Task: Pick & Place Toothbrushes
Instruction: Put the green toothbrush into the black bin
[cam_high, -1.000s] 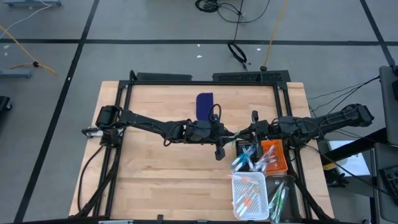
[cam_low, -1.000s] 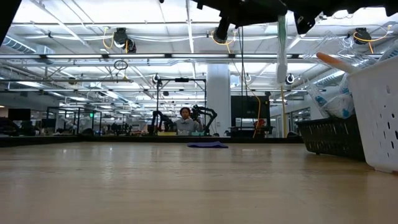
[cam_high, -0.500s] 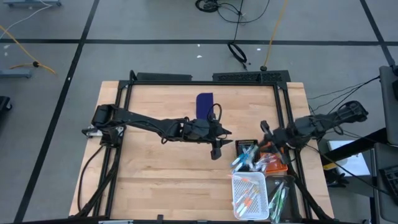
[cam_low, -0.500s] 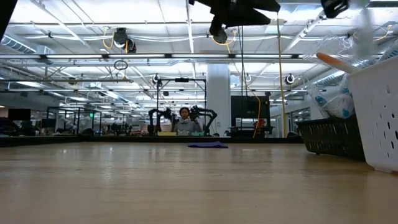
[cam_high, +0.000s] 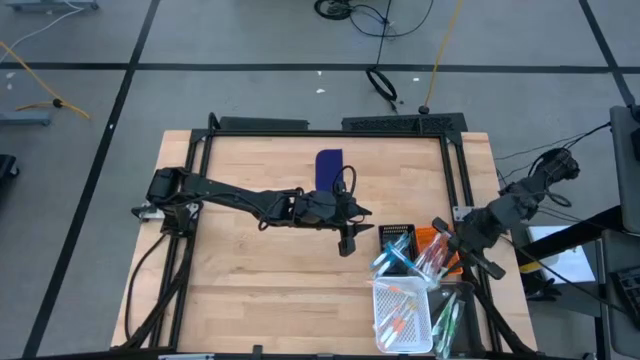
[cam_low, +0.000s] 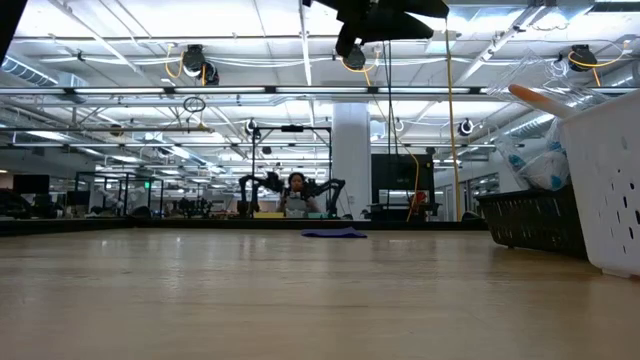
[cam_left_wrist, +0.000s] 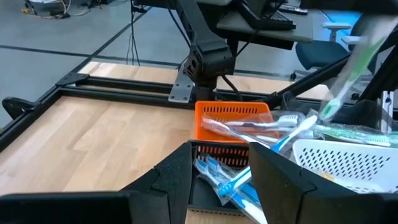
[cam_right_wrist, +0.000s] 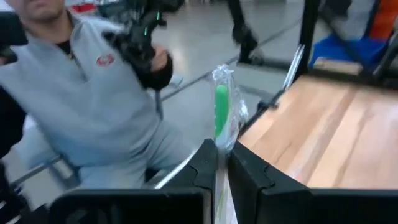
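Item: sorting station, four baskets clustered at one corner of the wooden tabletop (cam_high: 250, 270). Landmark: the orange basket (cam_high: 441, 252).

- Right hand (cam_right_wrist: 222, 163): clenched on a green toothbrush in clear wrapping (cam_right_wrist: 222, 115), its head standing up past the fingertips. Held above the near side of the orange basket, by the dark basket of green brushes.
- Left hand (cam_high: 349, 238): released, fingers spread, nothing between them. Hovers above bare wood, just beside the black basket (cam_high: 397, 240) that adjoins the orange one.
- Toothbrushes, remainder: blue ones in the black basket (cam_left_wrist: 231, 182); white and pink ones across the orange basket (cam_left_wrist: 245, 124); orange ones in the white basket (cam_high: 402, 312), on the near side of the black one; green ones in a dark basket (cam_high: 455, 312) beside the white.

Step in hand, as judged: the green brush is being carried toward its bin; the left hand appears to have let go of its load.

Next move, as judged: swing the right hand from above the orange basket to over the green-brush basket, lower, then release. The wrapper is slippery and the baskets touch, so aim needs care.

Surface: pale wood planks inside a black frame; a dark blue flat rectangle (cam_high: 329, 168) lies well apart from the orange basket.

Room: grey floor with cables; open hall with ceiling lights; a person in a grey top (cam_right_wrist: 93, 99) stands beyond the tabletop's edge.
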